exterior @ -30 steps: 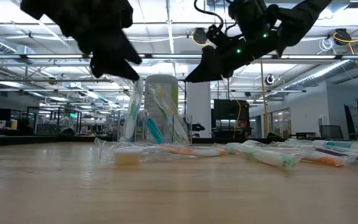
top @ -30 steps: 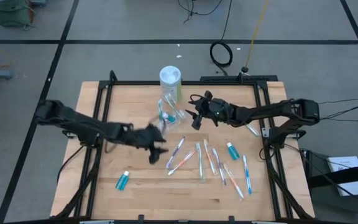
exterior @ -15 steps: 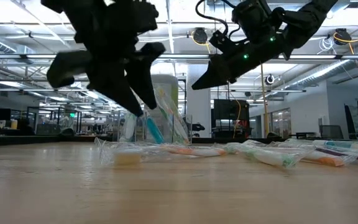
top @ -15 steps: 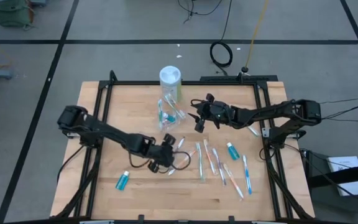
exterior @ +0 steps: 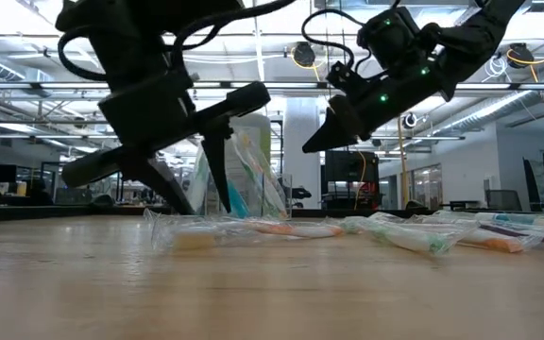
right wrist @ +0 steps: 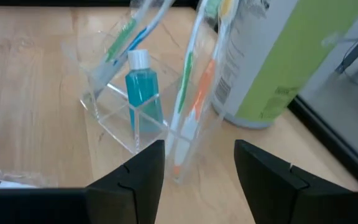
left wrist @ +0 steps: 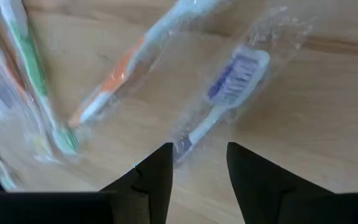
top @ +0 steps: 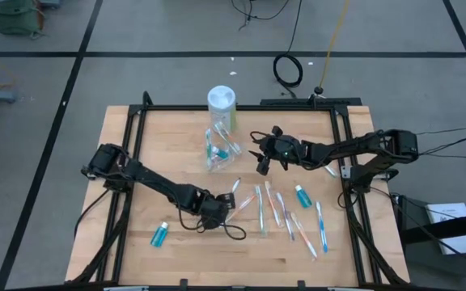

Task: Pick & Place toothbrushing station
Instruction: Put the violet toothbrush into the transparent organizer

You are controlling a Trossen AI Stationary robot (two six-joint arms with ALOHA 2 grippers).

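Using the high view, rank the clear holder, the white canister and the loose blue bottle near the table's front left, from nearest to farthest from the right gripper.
1. The clear holder, just to the left of the right gripper.
2. The white canister, behind the holder at the table's back edge.
3. The blue bottle, far off at the front left.

green label on white canister (right wrist: pixel 272 56), small print blurred, no readable text anywhere
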